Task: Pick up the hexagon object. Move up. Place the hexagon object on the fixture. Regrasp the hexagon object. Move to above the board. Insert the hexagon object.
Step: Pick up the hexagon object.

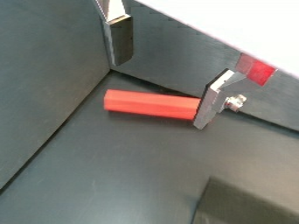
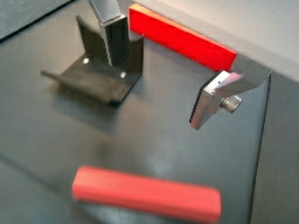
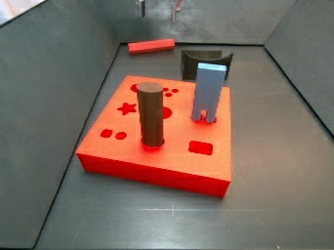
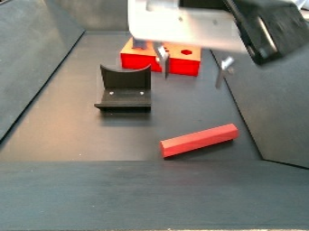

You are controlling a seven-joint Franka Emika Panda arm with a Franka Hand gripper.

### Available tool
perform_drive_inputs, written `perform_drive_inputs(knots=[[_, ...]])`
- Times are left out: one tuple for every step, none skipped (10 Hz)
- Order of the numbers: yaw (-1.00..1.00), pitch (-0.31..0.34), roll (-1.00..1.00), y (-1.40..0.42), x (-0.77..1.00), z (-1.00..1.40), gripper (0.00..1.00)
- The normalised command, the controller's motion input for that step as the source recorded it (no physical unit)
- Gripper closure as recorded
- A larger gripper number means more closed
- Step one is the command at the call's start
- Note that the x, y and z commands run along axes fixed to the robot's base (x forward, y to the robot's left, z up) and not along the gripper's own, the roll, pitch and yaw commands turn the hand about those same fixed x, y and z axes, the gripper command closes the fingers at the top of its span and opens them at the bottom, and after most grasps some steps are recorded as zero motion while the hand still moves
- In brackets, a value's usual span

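Pick-up step: gripper (image 1: 163, 74) spread wide, holding nothing, hovering above the hexagon object (image 1: 149, 104), which lies flat on the table (image 1: 105, 175) beneath it. Next: descend, straddle the bar, close.

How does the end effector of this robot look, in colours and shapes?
The end effector has two flat silver metal finger plates with dark pads on their inner faces. Each plate carries a small silver bolt. In a side view, the body above them is white with a black part.
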Motion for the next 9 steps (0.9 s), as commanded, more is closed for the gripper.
perform_drive_inputs(knots=[[0.01, -0.186, -0.43, 0.78, -0.15, -0.30, 0.00], [0.00, -0.171, -0.43, 0.74, -0.11, -0.31, 0.00], [-0.60, -0.116, -0.24, 0.15, 0.07, -0.38, 0.00], [-0.84, -0.123, -0.18, 0.00, 0.18, -0.31, 0.00], [-0.77, -0.193, -0.25, 0.00, 0.17, -0.25, 0.00], [-0.59, -0.234, -0.34, 0.07, 0.11, -0.26, 0.00], [-0.47, -0.251, -0.39, 0.13, 0.00, -0.20, 0.00], [-0.36, -0.257, -0.46, 0.17, 0.00, -0.13, 0.00], [-0.18, -0.196, -0.48, 0.36, -0.01, -0.16, 0.00]])
